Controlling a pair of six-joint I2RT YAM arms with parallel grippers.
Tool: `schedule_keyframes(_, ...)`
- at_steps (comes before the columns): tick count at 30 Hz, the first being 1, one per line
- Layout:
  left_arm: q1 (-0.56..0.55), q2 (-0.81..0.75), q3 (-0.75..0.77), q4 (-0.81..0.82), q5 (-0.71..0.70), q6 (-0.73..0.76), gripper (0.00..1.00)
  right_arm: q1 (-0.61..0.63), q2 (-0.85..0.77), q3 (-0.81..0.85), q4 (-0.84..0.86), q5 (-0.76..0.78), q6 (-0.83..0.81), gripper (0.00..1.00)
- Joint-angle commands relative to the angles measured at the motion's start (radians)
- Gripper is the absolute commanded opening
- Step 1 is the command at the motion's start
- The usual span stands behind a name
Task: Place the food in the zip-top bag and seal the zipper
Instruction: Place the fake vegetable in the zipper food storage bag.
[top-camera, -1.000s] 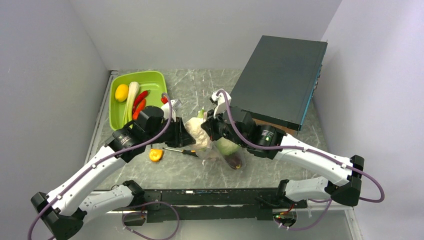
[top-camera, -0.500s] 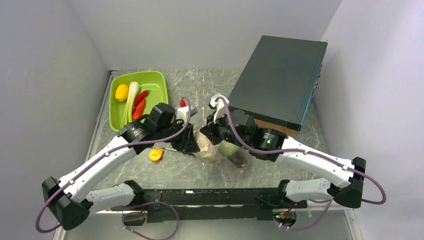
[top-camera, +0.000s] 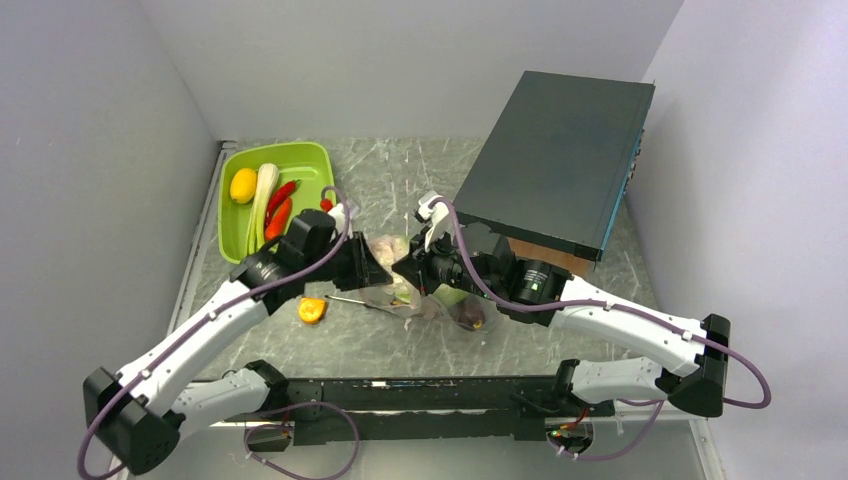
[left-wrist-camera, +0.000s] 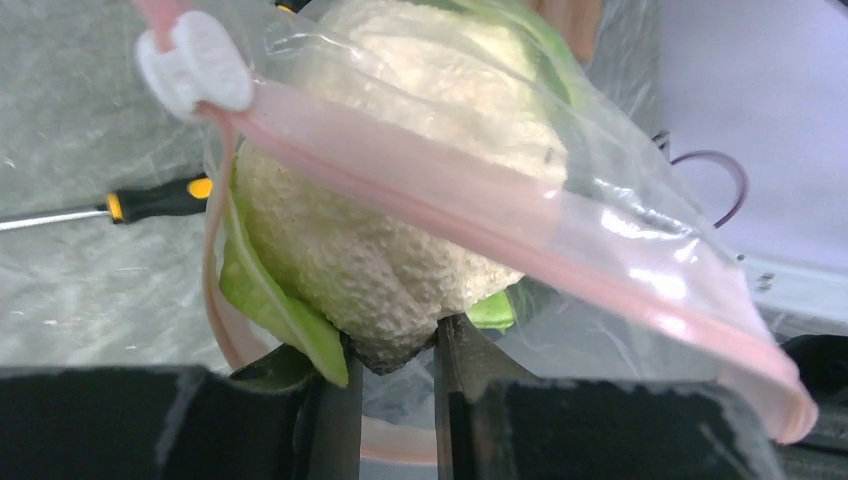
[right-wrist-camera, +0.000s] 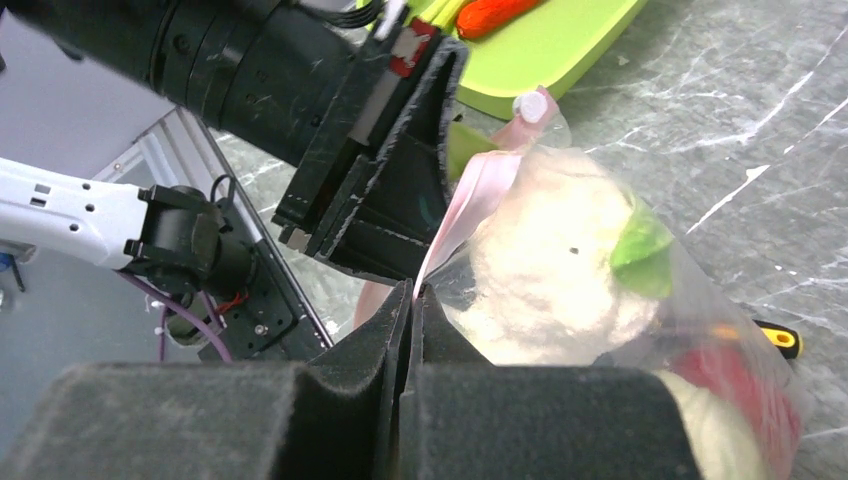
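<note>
A black box fills the far right corner of the tabletop, and a lime-green tray sits in the far left corner. The zip-top bag lies mid-table, somewhat toward the near edge. The left gripper has its fingers drawn narrowly in on the base of the cauliflower, which sits in the bag's mouth. The right gripper is pinched tight on the pink zipper. A screwdriver lies beside the bag, toward the left edge
</note>
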Motion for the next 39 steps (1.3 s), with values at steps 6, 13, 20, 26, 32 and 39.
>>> schedule_keyframes(6, -0.015, -0.068, -0.029, 0.239, 0.065, -0.187, 0.10, 0.003, -0.035, 0.000, 0.069, 0.000, 0.040, 0.00)
schedule_keyframes(13, -0.051, -0.087, -0.057, 0.257, 0.047, -0.152, 0.64, 0.004, -0.035, 0.010, 0.062, 0.010, 0.032, 0.00)
schedule_keyframes(20, -0.051, -0.121, -0.006, 0.161, 0.003, -0.086, 0.74, 0.002, -0.050, 0.005, 0.045, 0.030, 0.021, 0.00)
schedule_keyframes(26, -0.050, -0.188, 0.042, 0.065, -0.066, -0.034, 0.78, 0.001, -0.064, -0.001, 0.035, 0.049, 0.018, 0.00)
schedule_keyframes(32, -0.050, -0.267, 0.084, -0.047, -0.151, -0.005, 0.78, 0.002, -0.076, 0.000, 0.029, 0.064, 0.010, 0.00)
schedule_keyframes(39, -0.050, -0.369, 0.123, -0.153, -0.304, 0.006, 0.79, -0.017, -0.057, 0.092, -0.079, 0.208, 0.138, 0.00)
